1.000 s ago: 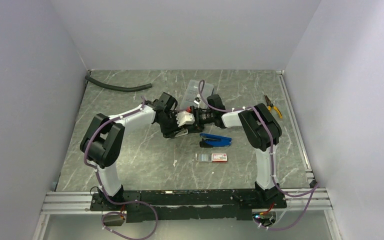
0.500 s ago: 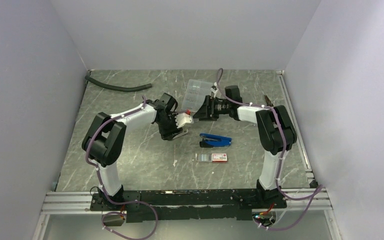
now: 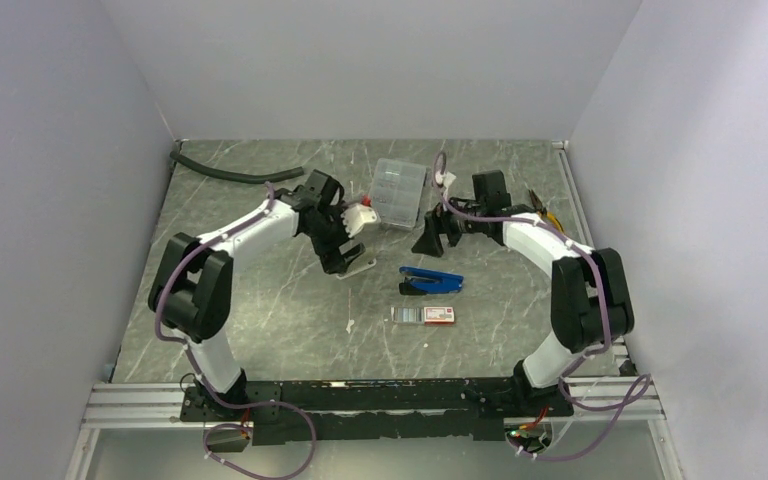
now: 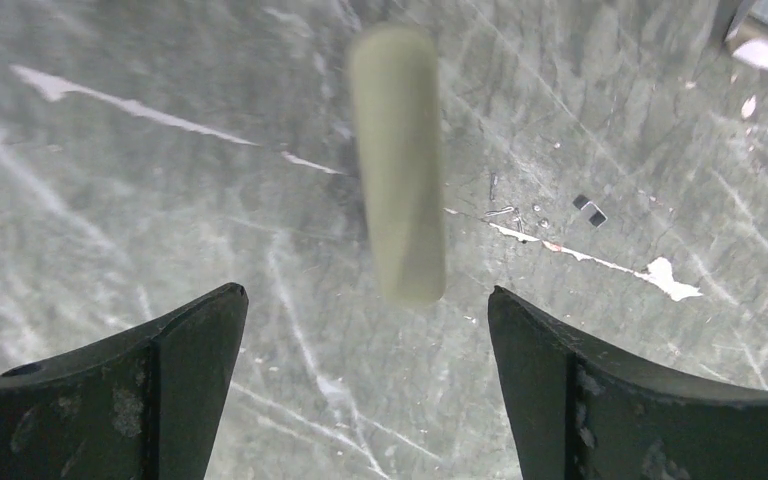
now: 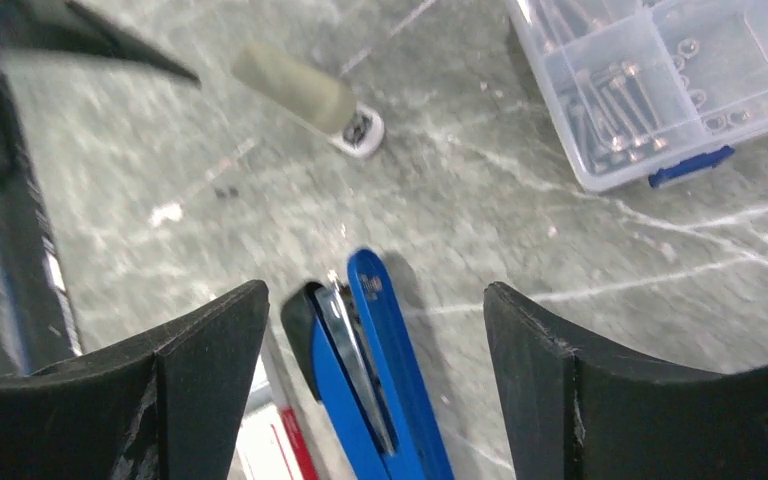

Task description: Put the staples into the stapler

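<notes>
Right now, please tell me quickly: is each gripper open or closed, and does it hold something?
Left gripper: open, holding nothing.
Right gripper: open, holding nothing.

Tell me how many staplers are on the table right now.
2. The blue stapler lies mid-table, just beyond the staples box and near the right end effector. An olive-green one shows by the left gripper, though the arms could hide another.

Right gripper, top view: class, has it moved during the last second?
Yes. The right gripper has swung toward the robot's right. It was past the left end of the blue stapler, which has stayed put, and now hangs just beyond its middle.
</notes>
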{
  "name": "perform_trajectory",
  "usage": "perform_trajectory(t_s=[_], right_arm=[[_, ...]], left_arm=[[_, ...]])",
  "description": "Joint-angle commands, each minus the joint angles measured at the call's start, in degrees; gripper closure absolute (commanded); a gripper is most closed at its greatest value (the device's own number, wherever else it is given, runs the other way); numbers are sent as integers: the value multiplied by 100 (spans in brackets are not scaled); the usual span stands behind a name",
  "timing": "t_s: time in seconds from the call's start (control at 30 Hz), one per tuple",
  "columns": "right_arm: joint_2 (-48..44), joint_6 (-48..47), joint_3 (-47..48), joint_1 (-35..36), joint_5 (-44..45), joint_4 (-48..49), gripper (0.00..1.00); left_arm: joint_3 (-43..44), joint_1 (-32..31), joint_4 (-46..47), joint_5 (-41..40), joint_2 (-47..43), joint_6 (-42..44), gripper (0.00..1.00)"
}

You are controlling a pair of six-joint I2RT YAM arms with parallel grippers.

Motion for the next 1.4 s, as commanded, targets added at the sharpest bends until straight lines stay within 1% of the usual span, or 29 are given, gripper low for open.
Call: perform_trajectory(t_s=[0.0,0.17,0.3,0.4,0.57,0.7,0.83,0.93,1.0,1.03,1.1,1.13,1.23,1.3,1.37], right_arm=[[-461,-2524,-266,-5,518,-1145,16],[-829,-3437,-553,58,847,-1638,10],[-1080,-3931,-836,170,1149,-1837,7],[-1168,-4105,-1031,245,1342,-1831,7],[-1077,-4255,-1349,351,1696,-1468,8],[-887,-4335,-1448,402,1814,-1244,12],[-800,-4359,-1486,509,1815,-1090,22],[-740,-4292,-1493,560,1737,-941,33],[-655,-4262,-1465,561,1659,-862,43],[-584,-4244,-1409,560,1615,-857,52],[-509,-4249,-1321,562,1506,-915,64],[-464,-4243,-1275,560,1476,-917,67],[-461,-4214,-1297,554,1405,-800,69],[-439,-4232,-1242,554,1294,-891,73],[-370,-4224,-1071,529,1121,-1129,79]], left_arm=[[331,245,41,177,-504,-638,5],[424,716,50,260,-796,-1055,5],[721,1021,-291,430,-763,-1068,5],[901,1099,-494,552,-652,-1096,5],[1109,1102,-633,674,-435,-1134,5],[1397,1113,-805,754,-272,-1221,5],[1646,1113,-847,935,-155,-1396,5],[1767,1113,-889,1253,-68,-1412,5],[1836,1113,-893,1494,11,-1419,5],[1888,1113,-897,1594,56,-1431,5],[2013,1113,-918,1812,160,-1449,5],[2088,1113,-936,1919,222,-1461,5],[2255,1113,-937,2214,410,-1518,5],[2341,1114,-920,2384,516,-1567,5],[2392,1113,-920,2578,612,-1564,5]])
